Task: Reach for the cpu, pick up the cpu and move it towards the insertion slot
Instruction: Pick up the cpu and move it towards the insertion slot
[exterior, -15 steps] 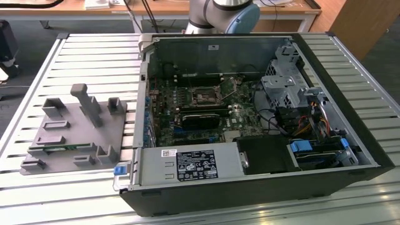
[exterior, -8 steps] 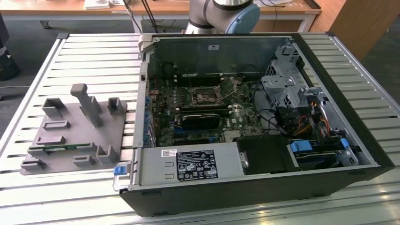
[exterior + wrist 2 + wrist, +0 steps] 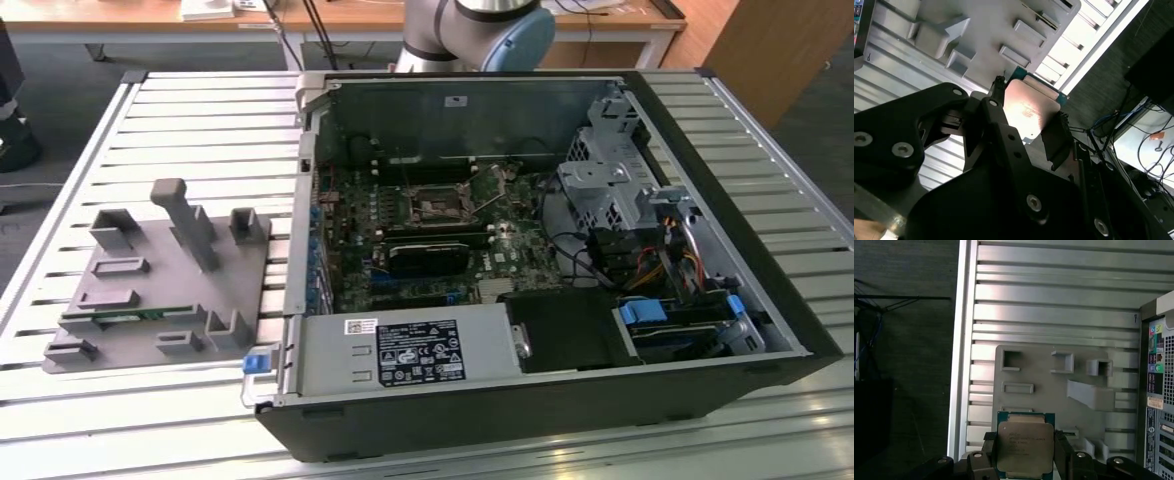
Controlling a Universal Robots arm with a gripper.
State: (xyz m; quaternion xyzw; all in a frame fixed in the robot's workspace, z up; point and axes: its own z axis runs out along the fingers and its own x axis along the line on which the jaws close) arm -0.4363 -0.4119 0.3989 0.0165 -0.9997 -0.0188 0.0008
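Fingers (image 3: 1061, 455) of my black gripper (image 3: 1024, 454) are closed to the width of the flat square cpu (image 3: 1025, 447), a silvery metal lid on a green rim, and pinch it by two opposite edges. In the second wrist view the cpu (image 3: 1029, 112) sits tilted between them. Behind it lies the grey moulded plastic fixture plate (image 3: 1044, 372) with raised pockets, resting on the ribbed aluminium slat table (image 3: 1054, 300). I hold the cpu over the part of the plate nearest the table's pale edge rail (image 3: 961, 340), beyond which is dark floor. Bare slats run between the plate and the black computer case (image 3: 1159, 390). In the exterior view the case lies open, and the insertion slot (image 3: 438, 207), a square black socket in a thin silver frame, sits deep inside, walled by the case rim and well apart from the plate. Small dark print crosses the cpu lid, too fine to make out. A black-and-white label (image 3: 420, 352) sits on the silver power supply box (image 3: 334, 350).
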